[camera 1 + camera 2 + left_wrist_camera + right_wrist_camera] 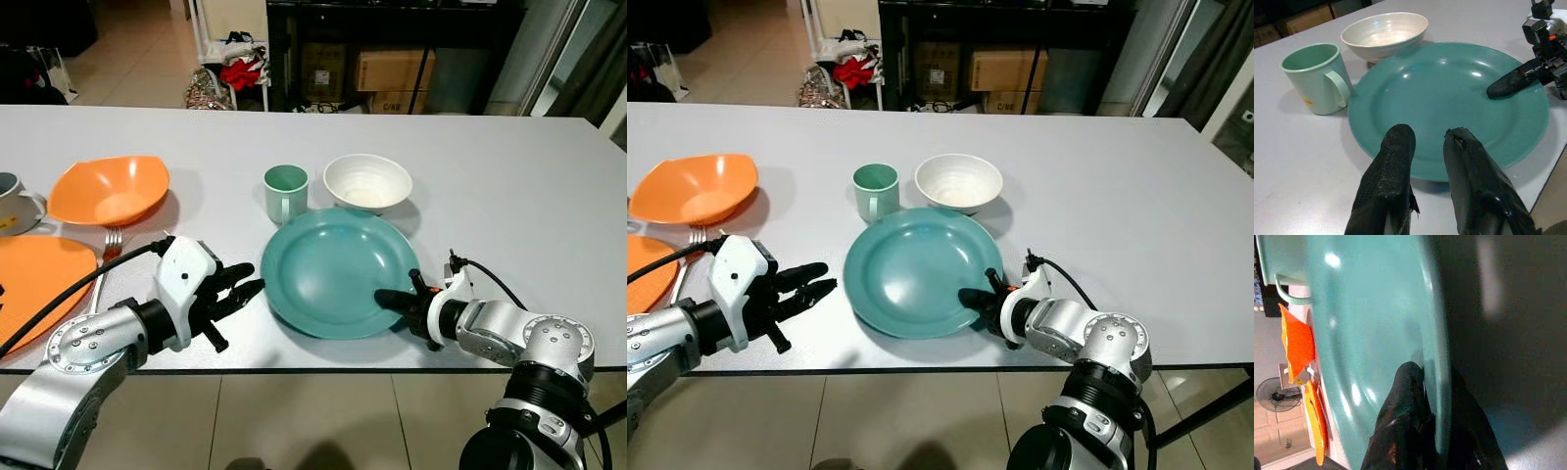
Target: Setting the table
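Note:
A teal plate (333,269) lies near the table's front edge, with a green mug (285,191) and a white bowl (367,182) just behind it. My right gripper (384,300) is shut on the plate's near right rim. In the right wrist view the rim (1437,357) runs between the two black fingers (1405,396). My left gripper (243,280) hovers just left of the plate, its fingers (1393,152) slightly apart and holding nothing; it is open and points at the near left rim.
At the left stand an orange bowl (108,190), an orange plate (34,274) with a fork (110,245) beside it, and part of a grey mug (15,201). The white table (509,196) stretches bare to the right. Shelves and boxes stand beyond its far edge.

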You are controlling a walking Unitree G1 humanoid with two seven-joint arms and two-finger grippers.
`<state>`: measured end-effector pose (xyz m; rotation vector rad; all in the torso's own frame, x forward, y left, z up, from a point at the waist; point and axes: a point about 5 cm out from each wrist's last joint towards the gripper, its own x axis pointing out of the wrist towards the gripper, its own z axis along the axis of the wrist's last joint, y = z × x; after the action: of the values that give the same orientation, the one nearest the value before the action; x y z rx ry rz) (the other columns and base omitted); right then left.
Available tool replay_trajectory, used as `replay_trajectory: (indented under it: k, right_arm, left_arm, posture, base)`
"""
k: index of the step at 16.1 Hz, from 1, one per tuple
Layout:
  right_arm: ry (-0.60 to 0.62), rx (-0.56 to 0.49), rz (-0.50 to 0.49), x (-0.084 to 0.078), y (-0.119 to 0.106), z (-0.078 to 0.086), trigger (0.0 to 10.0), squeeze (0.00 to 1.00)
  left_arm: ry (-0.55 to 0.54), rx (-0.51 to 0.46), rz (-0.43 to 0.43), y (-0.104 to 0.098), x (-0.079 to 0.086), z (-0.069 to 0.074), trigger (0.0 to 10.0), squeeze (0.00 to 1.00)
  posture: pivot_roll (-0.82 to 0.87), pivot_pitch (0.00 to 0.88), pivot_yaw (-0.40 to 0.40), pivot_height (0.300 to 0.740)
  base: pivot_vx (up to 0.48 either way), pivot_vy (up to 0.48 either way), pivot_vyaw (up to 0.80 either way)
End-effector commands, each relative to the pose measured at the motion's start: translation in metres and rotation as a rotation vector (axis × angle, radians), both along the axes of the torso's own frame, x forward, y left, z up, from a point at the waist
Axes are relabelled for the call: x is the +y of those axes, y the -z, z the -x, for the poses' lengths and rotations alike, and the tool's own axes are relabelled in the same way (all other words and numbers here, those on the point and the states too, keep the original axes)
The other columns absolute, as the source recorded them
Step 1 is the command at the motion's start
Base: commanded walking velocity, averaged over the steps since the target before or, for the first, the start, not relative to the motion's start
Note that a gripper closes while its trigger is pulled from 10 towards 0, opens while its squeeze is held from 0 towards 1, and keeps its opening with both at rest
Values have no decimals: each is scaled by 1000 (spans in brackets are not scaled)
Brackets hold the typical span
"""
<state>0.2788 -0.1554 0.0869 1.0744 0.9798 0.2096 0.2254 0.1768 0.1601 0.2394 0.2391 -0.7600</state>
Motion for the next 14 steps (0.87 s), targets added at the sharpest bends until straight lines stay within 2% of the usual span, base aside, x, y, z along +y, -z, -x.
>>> replay_trajectory:
  k: [1, 3, 5, 7, 9, 10, 13, 14]
  right_arm:
    - [-16, -31, 0, 4, -7, -5, 10000, 725]
    - [-21, -35, -6, 6, -8, -6, 10000, 867]
    - [-22, -42, 2, 6, -9, -6, 10000, 894]
    - [-35, -57, 38, 3, -10, -2, 10000, 969]
    - [-42, -64, 67, -3, -11, 7, 10000, 992]
    - [-48, -68, 115, -8, -11, 13, 10000, 996]
    - [-54, -91, 151, -19, -15, 28, 10000, 988]
    - [-48, -110, 201, -27, -16, 37, 10000, 984]
  left_arm:
    - [6, -5, 2, -2, -2, -1, 10000, 0]
    - [2, -5, -1, -2, -2, -1, 10000, 0]
    - [1, -5, -5, -2, -2, -2, 10000, 0]
    - [8, -4, -13, -2, -1, -2, 10000, 0]
    - [9, -4, -13, -2, -1, -2, 10000, 0]
    - [10, -5, -13, -2, -2, -3, 10000, 0]
    - [11, -9, -12, -2, -3, -4, 10000, 0]
    - [10, -15, -14, -2, -3, -5, 10000, 0]
  posture:
    - [129, 0, -13, 740]
    - [129, 0, -11, 740]
    - [128, 0, -8, 740]
    - [128, 0, -7, 740]
    - [125, 0, -4, 740]
    - [124, 0, -3, 740]
    - [116, 0, 4, 740]
    - [113, 0, 5, 740]
  base:
    - [0, 0, 0]
    - [0, 0, 0]
    - [0, 0, 0]
    - [0, 0, 0]
    - [0, 0, 0]
    - [0, 0, 0]
    - [0, 0, 0]
    - [0, 0, 0]
